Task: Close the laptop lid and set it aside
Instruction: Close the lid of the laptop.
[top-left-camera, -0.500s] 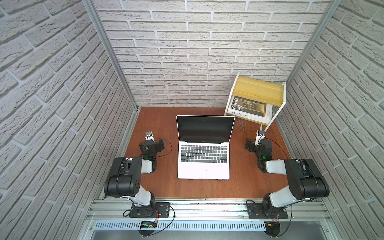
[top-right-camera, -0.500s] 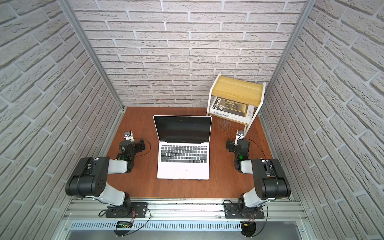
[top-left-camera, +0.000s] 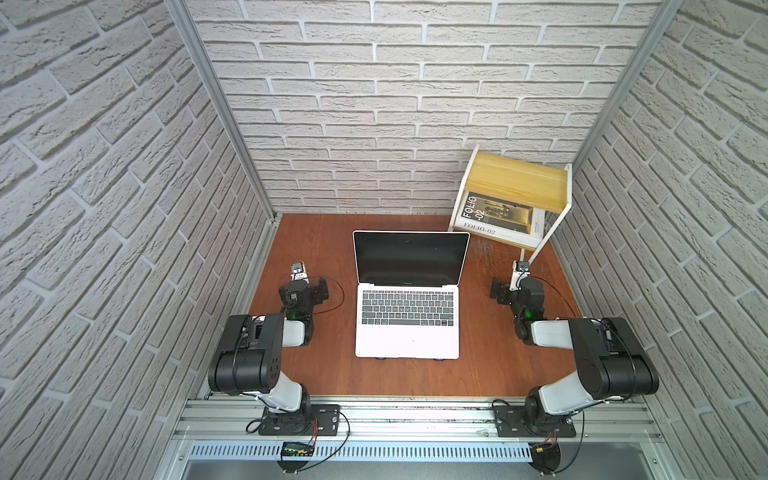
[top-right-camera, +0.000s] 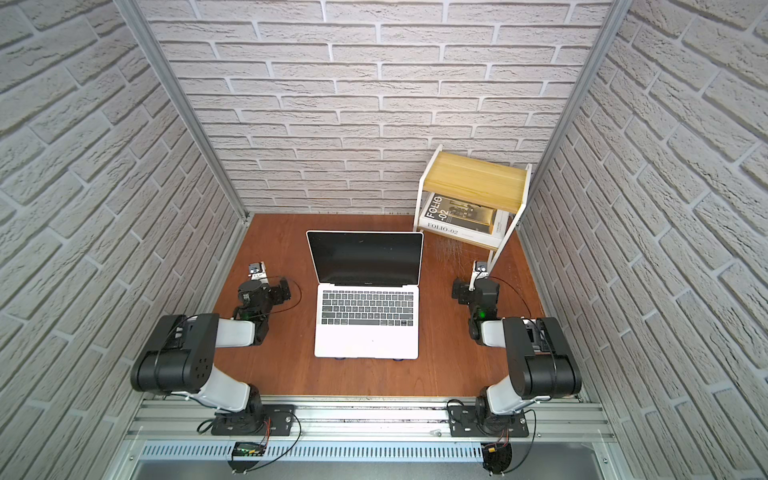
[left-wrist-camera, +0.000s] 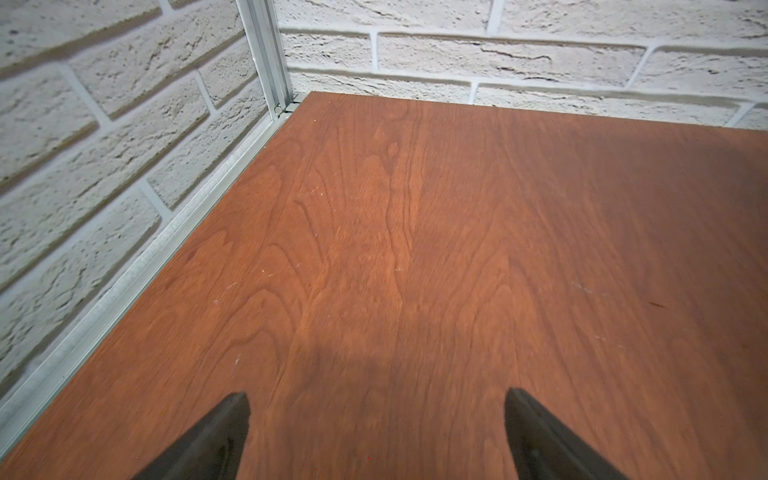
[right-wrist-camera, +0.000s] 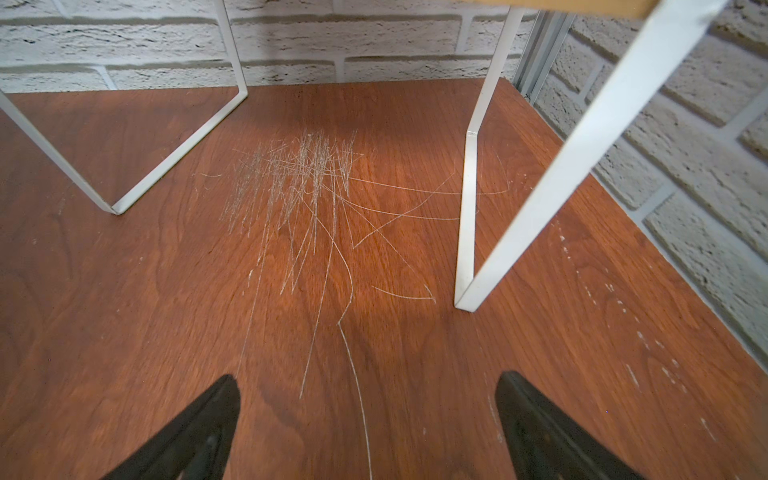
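A: What sits nearest the front?

B: A metal rail (top-left-camera: 415, 415) runs along the front edge of the wooden table (top-left-camera: 490, 365), and both arm bases are bolted to it. The left arm (top-left-camera: 249, 353) and the right arm (top-left-camera: 598, 353) fold low, one on each side of the laptop (top-left-camera: 407, 328).

A: And the claws?

B: The left gripper (left-wrist-camera: 378, 397) has its jaws spread wide, with nothing between them and only bare wood beneath. The right gripper (right-wrist-camera: 368, 378) is spread wide too and holds nothing. Ahead of it, the wood has a patch of pale scratches (right-wrist-camera: 307, 187).

A: Where is the laptop?

B: It lies in the middle of the table, between the two grippers and apart from both, with its trackpad end toward the rail. The laptop lid (top-left-camera: 410, 257) stands open, its dark screen facing the front.

A: What's behind it?

B: A white-framed shelf (top-left-camera: 517, 180) with a wooden top stands in the far right corner. A book (top-left-camera: 494, 220) marked FOLIO-02 lies on its lower level. The right gripper is near the shelf's front leg. White brick walls (top-left-camera: 374, 124) close in the back and both sides.
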